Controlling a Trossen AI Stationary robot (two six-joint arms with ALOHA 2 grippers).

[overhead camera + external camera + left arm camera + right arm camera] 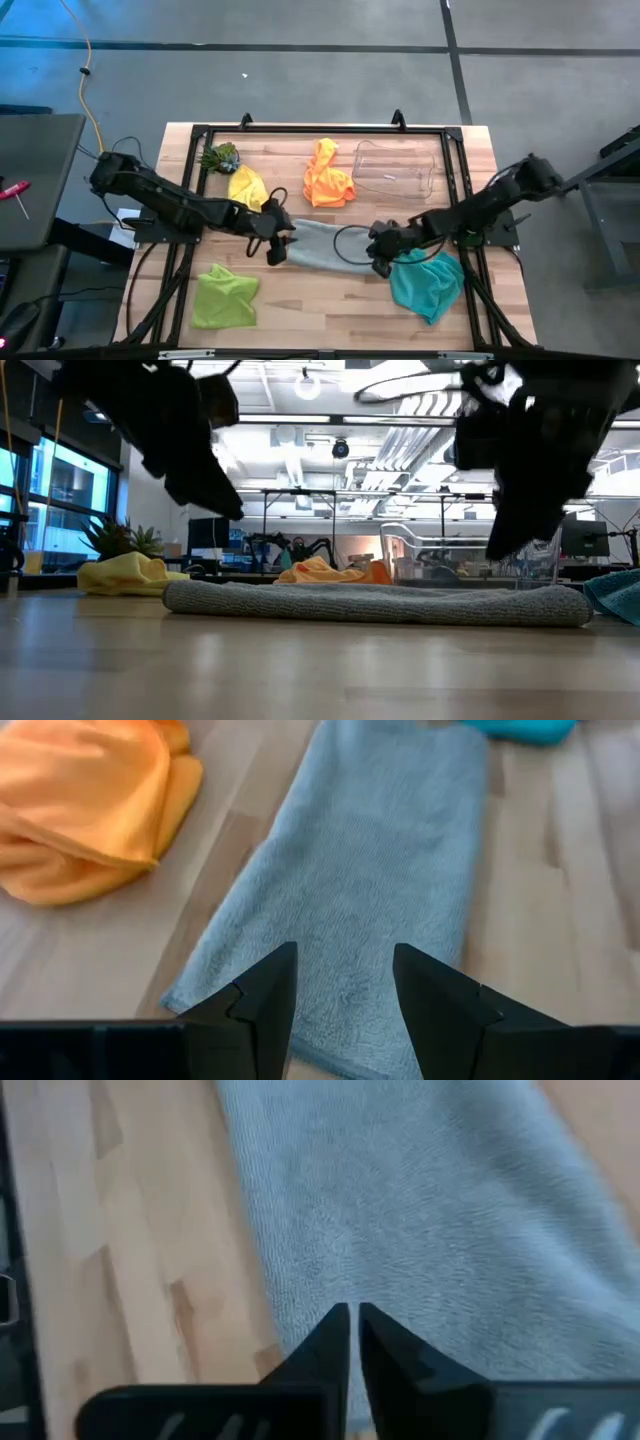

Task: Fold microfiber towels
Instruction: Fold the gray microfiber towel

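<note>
The wooden table carries all five cloths, and the one in work is the grey towel, which lies flat in the middle as a long strip, seemingly folded once already, between the two arms. Around it, well apart from each other, rest the teal towel at the right front, the lime green towel at the left front, the orange towel behind the grey one, and the yellow towel beside the small plant; these four are crumpled and not yet folded, and the clear bin stands at the back. The left gripper hangs over the left end of the grey strip with its jaws standing apart and nothing between them. The right gripper hangs over the right end with its fingers pressed together, almost no gap, and also holding nothing; the low view shows both of them lifted clear of the cloth. I judge that the next step is the second fold, end over end. To do it well, the right jaws should open first, then each gripper should take only the top edge at a corner, lift low, and bring the end straight along the strip so that the edges meet evenly and the layers below do not slide.
</note>
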